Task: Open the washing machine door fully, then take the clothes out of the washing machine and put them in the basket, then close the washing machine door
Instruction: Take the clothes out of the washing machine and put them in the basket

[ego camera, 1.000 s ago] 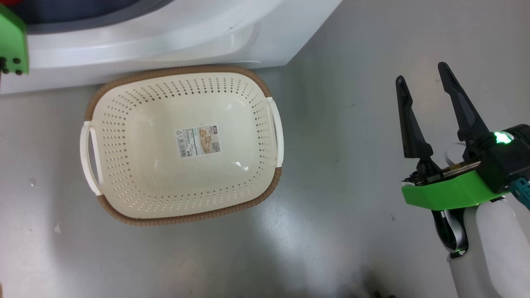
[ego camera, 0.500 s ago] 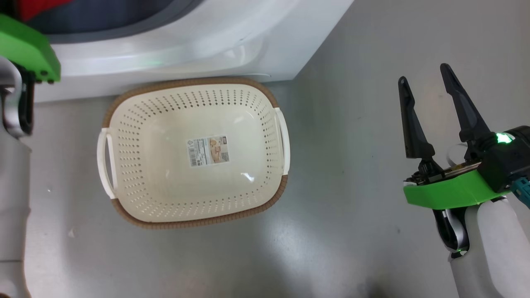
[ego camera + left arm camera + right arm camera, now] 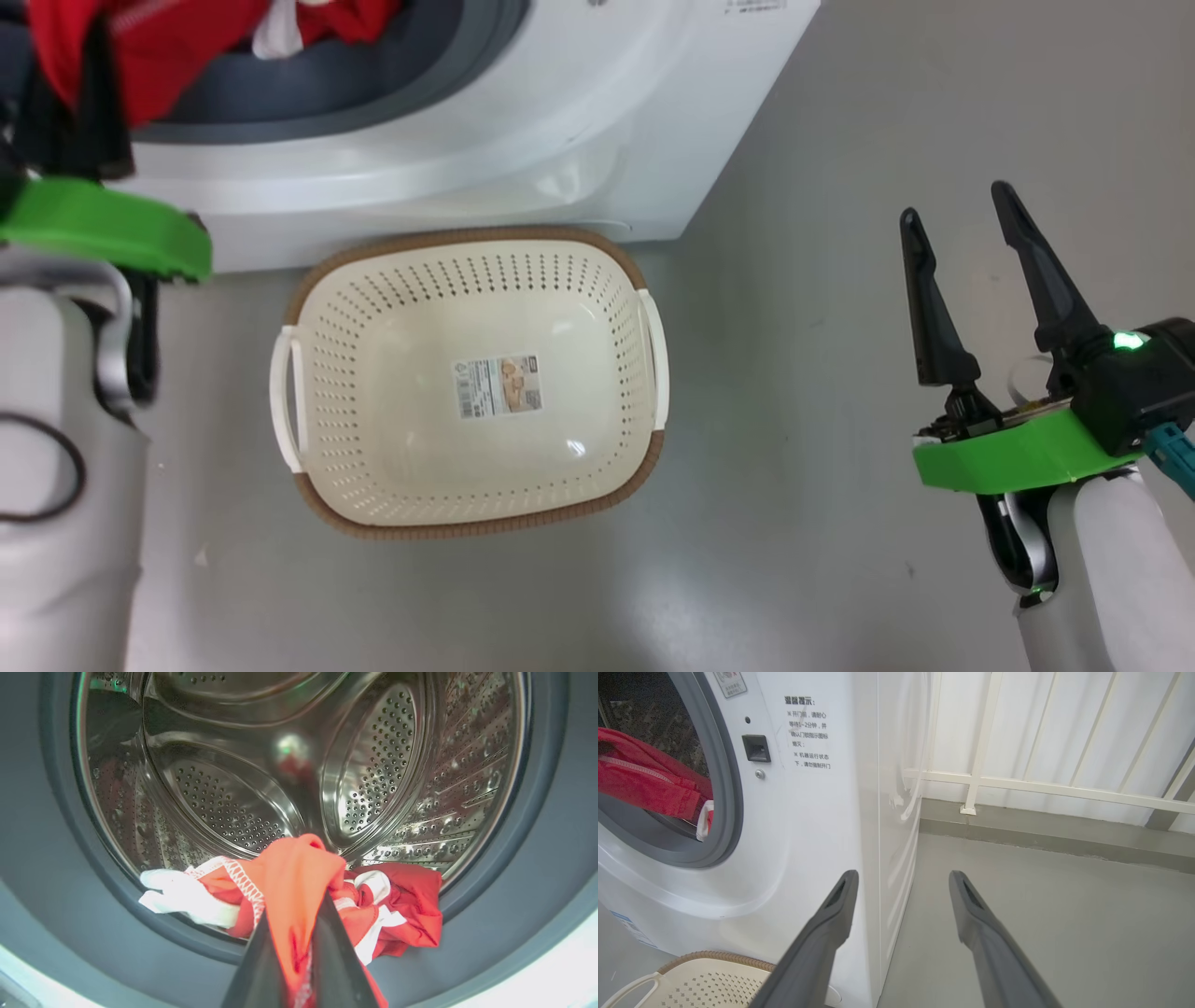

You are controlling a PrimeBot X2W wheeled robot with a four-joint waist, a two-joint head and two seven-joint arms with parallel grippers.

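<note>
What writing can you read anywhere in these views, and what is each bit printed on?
"温馨提示:" heads a notice on the washing machine front.
"开门前,请耐心等待1~2分钟" and "请勿强制开门" seem to read below it; the rest is unsure.
Top sticker by the drum opening: too small to read.
Blue label at the machine's lower corner: blurred.
Product sticker inside the basket: too small to read.

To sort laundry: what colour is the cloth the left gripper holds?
Red cloth with white trim, best in the left wrist view.
</note>
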